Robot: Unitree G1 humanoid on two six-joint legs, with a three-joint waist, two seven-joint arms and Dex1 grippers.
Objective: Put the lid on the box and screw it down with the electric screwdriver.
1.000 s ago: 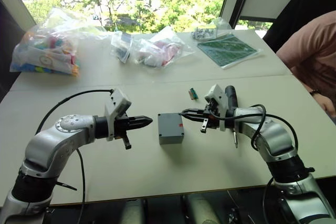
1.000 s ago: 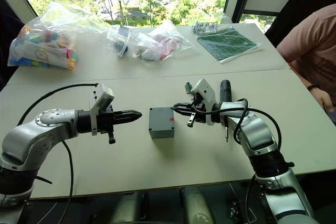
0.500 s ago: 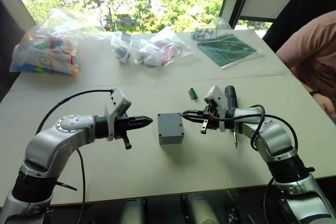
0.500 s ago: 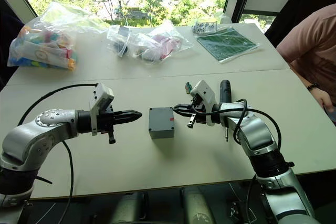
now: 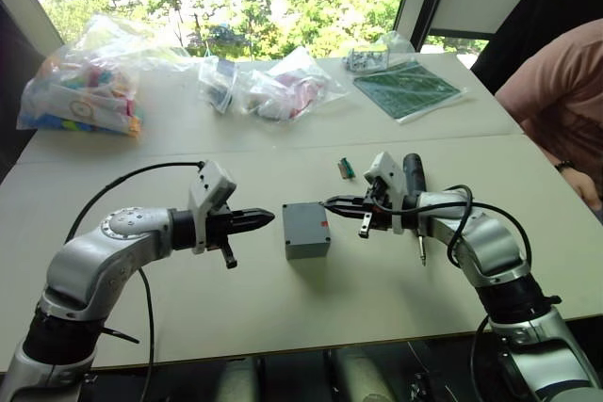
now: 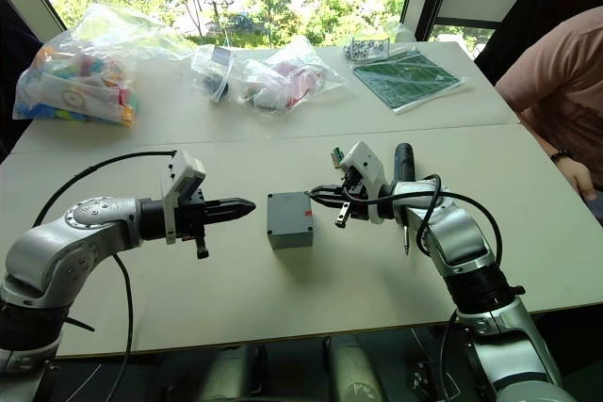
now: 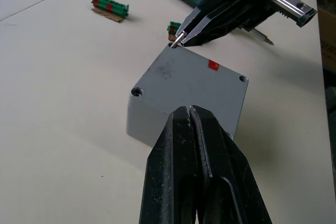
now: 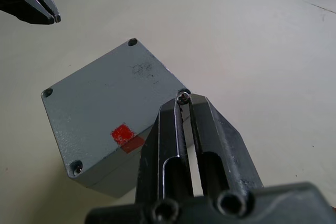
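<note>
— Fingers [image 8: 173, 124] of the right gripper [image 8: 182, 98] pinched a small screw [image 8: 182, 97] right at the box's [image 5: 306, 230] corner hole, lid [image 7: 197, 80] on top?
— Yes. Left gripper [image 7: 190, 109] was closed, empty, just beside the box; the electric screwdriver [image 5: 415, 179] lay behind the right arm.

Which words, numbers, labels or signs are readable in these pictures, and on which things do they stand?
No text can be read.
Lid: a plain red square mark, without letters.
Bags at the far side of the table: coloured prints, too small to read.
Green board: markings too small to read.
Screwdriver: no readable label.
</note>
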